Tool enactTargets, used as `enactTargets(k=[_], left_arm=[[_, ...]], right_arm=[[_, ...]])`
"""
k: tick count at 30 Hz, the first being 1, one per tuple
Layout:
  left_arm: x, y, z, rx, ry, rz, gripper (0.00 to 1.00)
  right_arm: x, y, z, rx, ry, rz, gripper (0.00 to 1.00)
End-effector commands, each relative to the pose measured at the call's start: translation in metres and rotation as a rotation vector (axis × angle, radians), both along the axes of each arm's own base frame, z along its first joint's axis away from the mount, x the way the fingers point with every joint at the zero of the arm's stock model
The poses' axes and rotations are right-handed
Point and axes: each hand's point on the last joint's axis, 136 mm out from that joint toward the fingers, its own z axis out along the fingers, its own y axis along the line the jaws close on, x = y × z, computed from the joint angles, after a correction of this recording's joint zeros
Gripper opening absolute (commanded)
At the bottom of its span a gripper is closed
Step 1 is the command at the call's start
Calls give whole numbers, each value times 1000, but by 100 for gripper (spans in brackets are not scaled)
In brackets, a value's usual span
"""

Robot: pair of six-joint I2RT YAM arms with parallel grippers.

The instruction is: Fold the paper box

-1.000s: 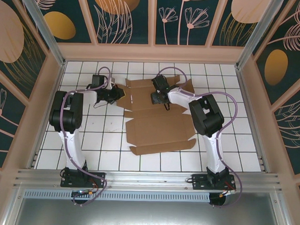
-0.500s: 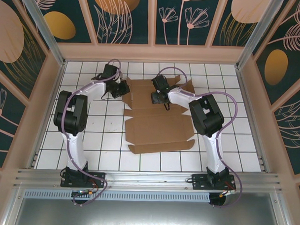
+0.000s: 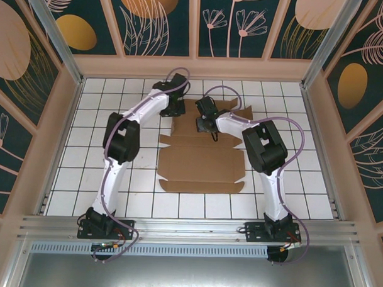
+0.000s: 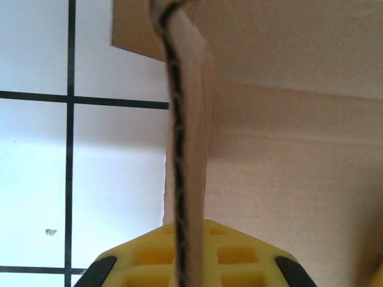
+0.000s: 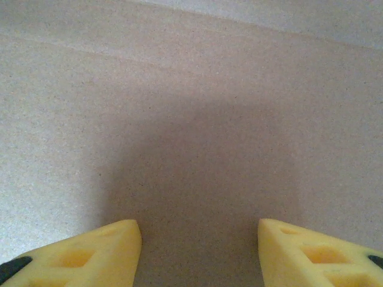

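paper box (image 3: 200, 159) is mostly a flat sheet on the tiled table (image 3: 316, 179), with the arm bases on its near side.

Near end of the box: near flap (image 3: 199, 186) lies flat. The main panel behind it is flat too, creases visible, no walls up.

Past the box's middle: right gripper (image 3: 203, 125) is over the far panel (image 5: 197, 119) and has barely moved in the last second. In the wrist view its fingers (image 5: 102, 245) are spread, with nothing between them and bare cardboard below. Can't tell if the tips touch the panel or sit just above it. Reads as a hold-down.

Box's far-left corner is where the change is. A second ago left gripper (image 3: 175, 111) was off the box's left side, and a side flap lay splayed flat out that way. The arm has since swung round to the far-left corner. That flap no longer shows flat, so the box outline is narrower on the left. The sheet has also turned to sit squarer with the tile lines.

In the left wrist view the pads (image 4: 263, 257) are pressed together on the raised flap (image 4: 191, 131). The flap stands on edge, panel to one side of it and tile to the other.

My read: the first side flap is being taken up about its crease while the right arm steadies the sheet. It's early, and every other flap is still to do. Watch for the sheet sliding further if the right side isn't actually bearing down.
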Motion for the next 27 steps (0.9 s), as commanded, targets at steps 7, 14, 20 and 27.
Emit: enactTargets(k=[7,14,20,27], left_arm=[[-12,-25,5,61,-11,5,14],[-15,-60,11,-61,-15,-47,25],[-11,-33,33,1,-55,-10,38],[-16,10,32,-5,-55,16,29]], right_arm=[[-74,-33,-76,-150,305,19,55],[-75,-35,-76,-158,306,19,55],[-76,-40,-71,-165,298,11,55],[-77,-42,-69,-165,293,12,55]])
